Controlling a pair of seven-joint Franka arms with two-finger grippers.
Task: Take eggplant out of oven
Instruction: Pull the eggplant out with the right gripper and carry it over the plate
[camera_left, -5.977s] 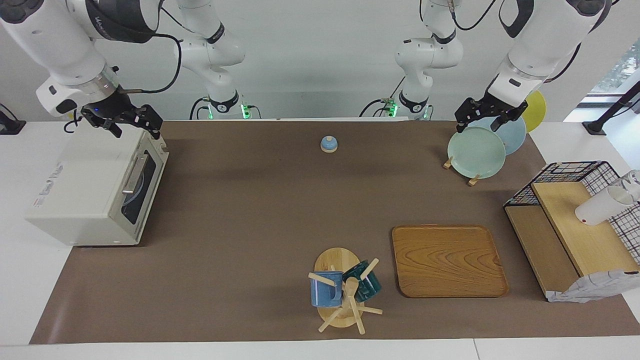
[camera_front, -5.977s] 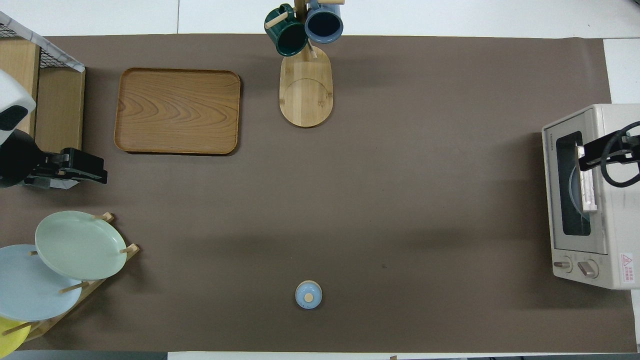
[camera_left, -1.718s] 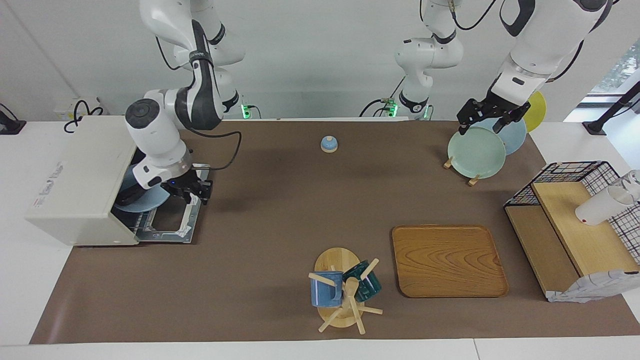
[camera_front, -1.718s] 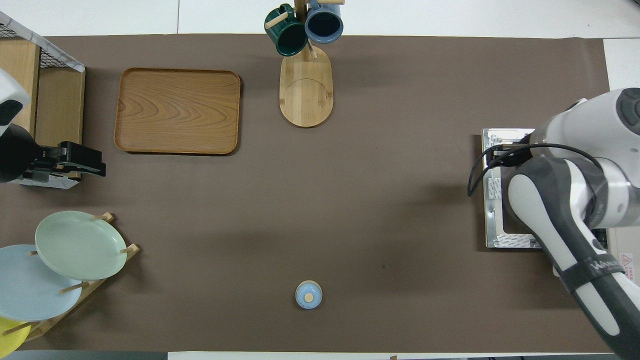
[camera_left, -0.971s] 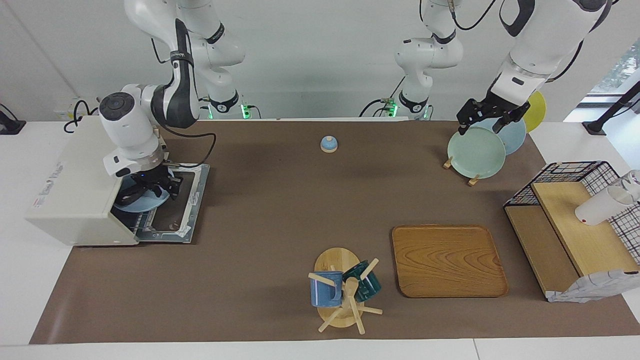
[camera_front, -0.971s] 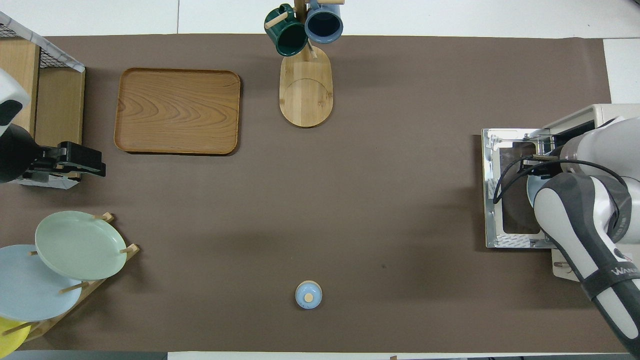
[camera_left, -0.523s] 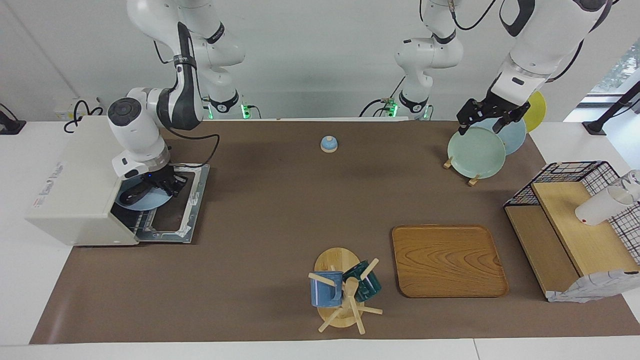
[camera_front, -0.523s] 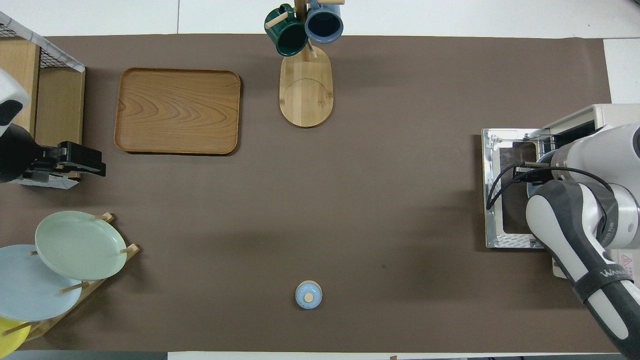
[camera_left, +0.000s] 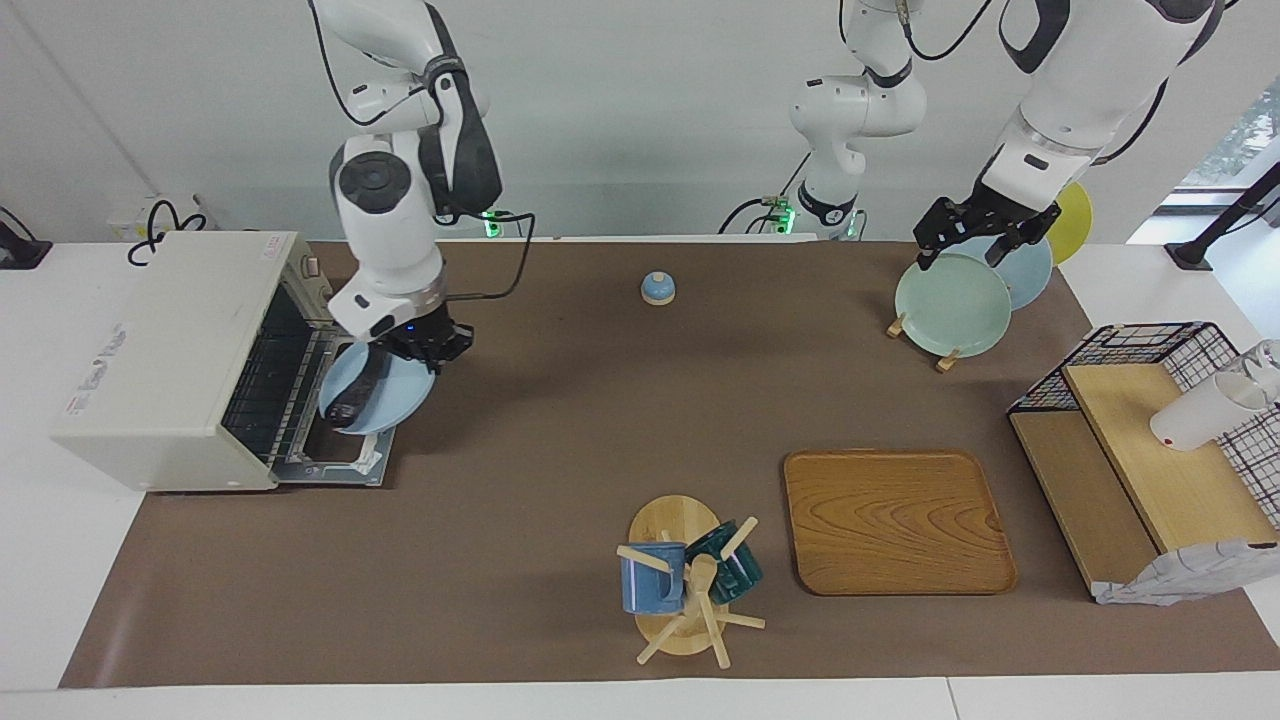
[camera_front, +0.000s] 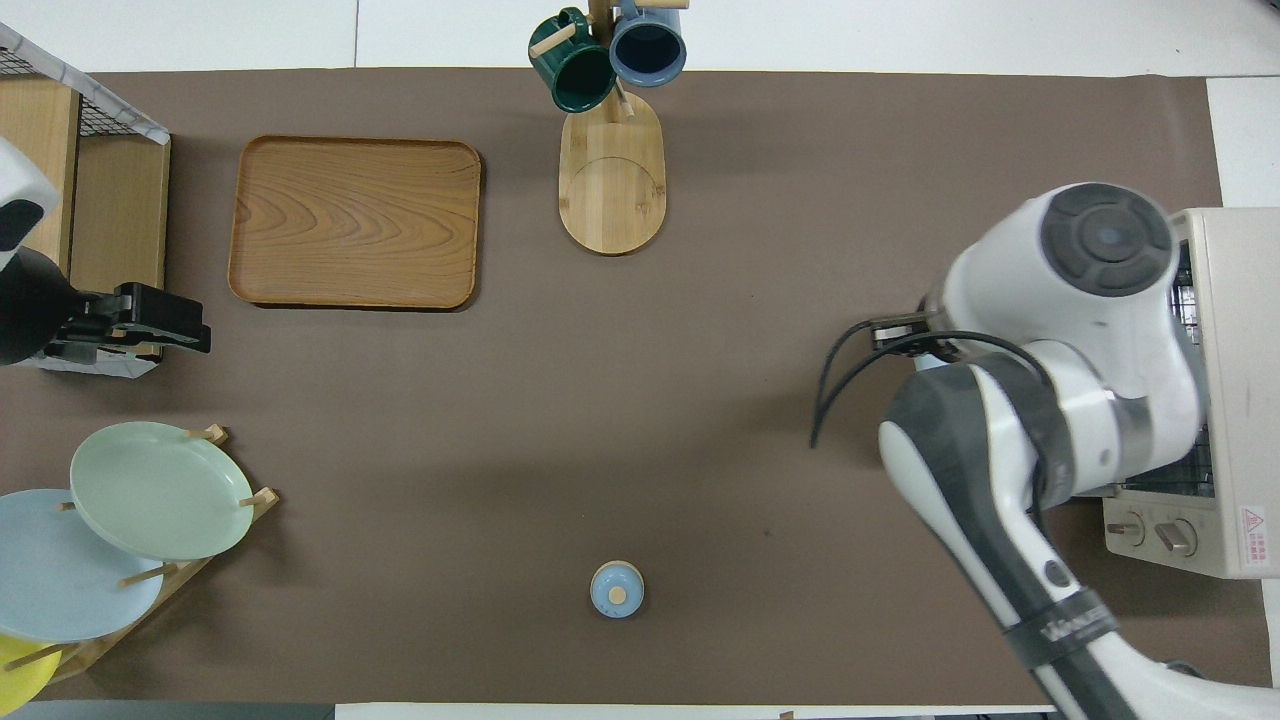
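Plain white wall (camera_left: 620, 110) along the top of the facing view, evenly lit — no hard shadows. White table (camera_left: 60, 620) covered almost edge to edge by a brown mat (camera_left: 560, 400). A window (camera_left: 1240, 140) at the left arm's end, greenery showing through the glass. A black clamp stand (camera_left: 1215, 235) on the table's corner there; a white wall socket (camera_left: 150, 212) and looped black cable at the other end.

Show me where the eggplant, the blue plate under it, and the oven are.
eggplant (camera_left: 352, 393), facing view, middle of its dark body
blue plate (camera_left: 400, 392), facing view, bare surface beside the eggplant
oven (camera_left: 160, 340), facing view, its top
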